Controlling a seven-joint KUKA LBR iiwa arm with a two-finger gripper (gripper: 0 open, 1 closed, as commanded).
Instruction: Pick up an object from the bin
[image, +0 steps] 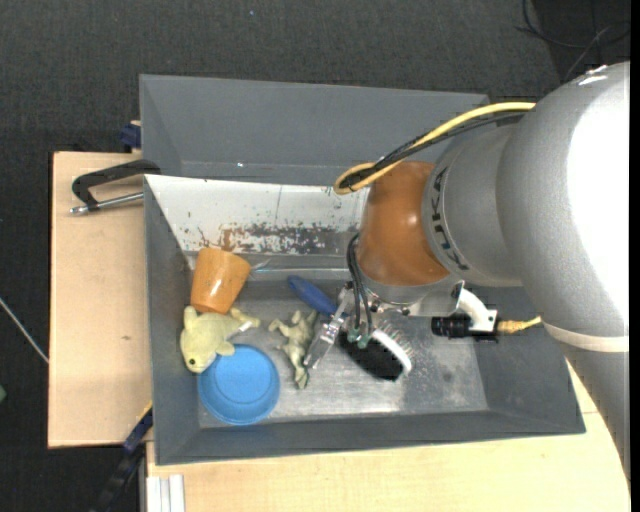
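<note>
Two things crowd the gripper (322, 350), whose opening cannot be told: a green toy figure (296, 336) against its tip and a black brush (376, 360) close on its other side, with the brush's blue handle just behind the gripper, so a grasp here may catch two at once.

A round blue dish (240, 385) is the landmark. A yellow plush toy (207, 338) lies against its upper left rim. Above the plush, farther from the dish, an orange cup (218, 280) stands tilted. The blue handle of a brush lies up and right of the dish. Its black head with white bristles (378, 357) lies well to the dish's right.
</note>
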